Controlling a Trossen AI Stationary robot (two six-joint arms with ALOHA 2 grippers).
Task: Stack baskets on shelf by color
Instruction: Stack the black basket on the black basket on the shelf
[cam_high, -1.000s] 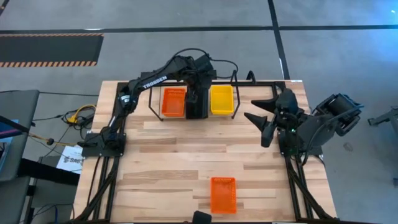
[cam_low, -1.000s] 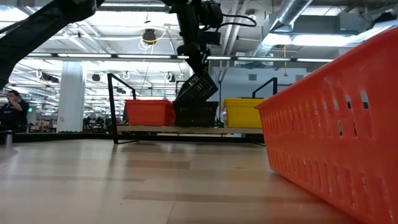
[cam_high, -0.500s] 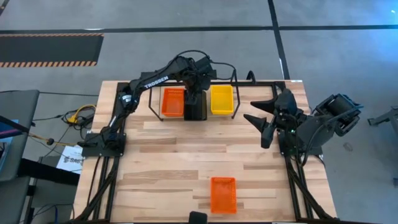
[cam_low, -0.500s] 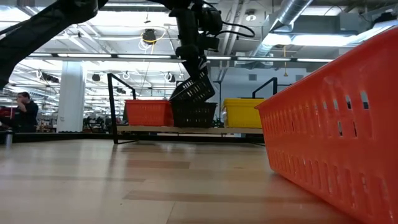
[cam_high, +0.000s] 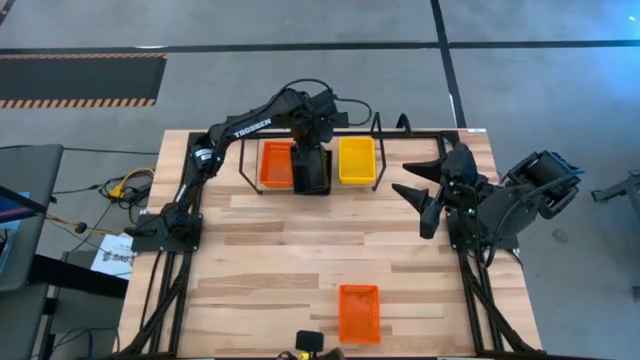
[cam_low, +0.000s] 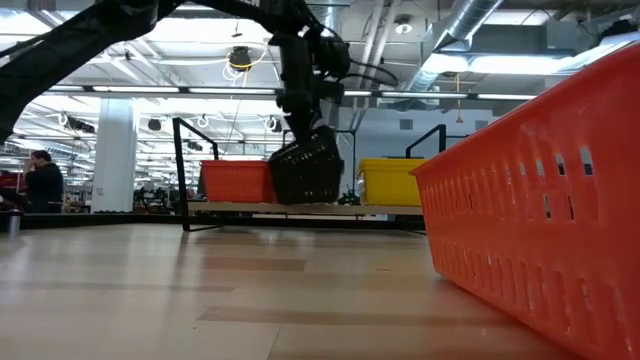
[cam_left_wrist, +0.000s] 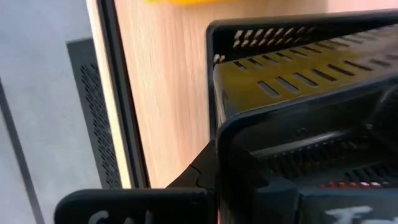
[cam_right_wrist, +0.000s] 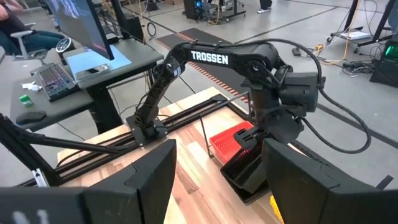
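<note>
High view: the left gripper (cam_high: 311, 158), closed on a black mesh plastic basket (cam_high: 311, 172), lowers it onto the black tube shelf (cam_high: 243, 160) between the red-orange stack (cam_high: 277, 164) and yellow stack (cam_high: 356, 160); one red-orange basket (cam_high: 359, 312) waits far in front of it, and the right gripper (cam_high: 420, 206) idles open

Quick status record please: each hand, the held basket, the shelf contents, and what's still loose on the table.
left hand: shut on black basket, held tilted at the shelf's middle slot
right hand: open, waiting at the table's right side
shelf contents: red-orange basket on the left, yellow basket on the right
loose: one orange basket at the near table edge
</note>
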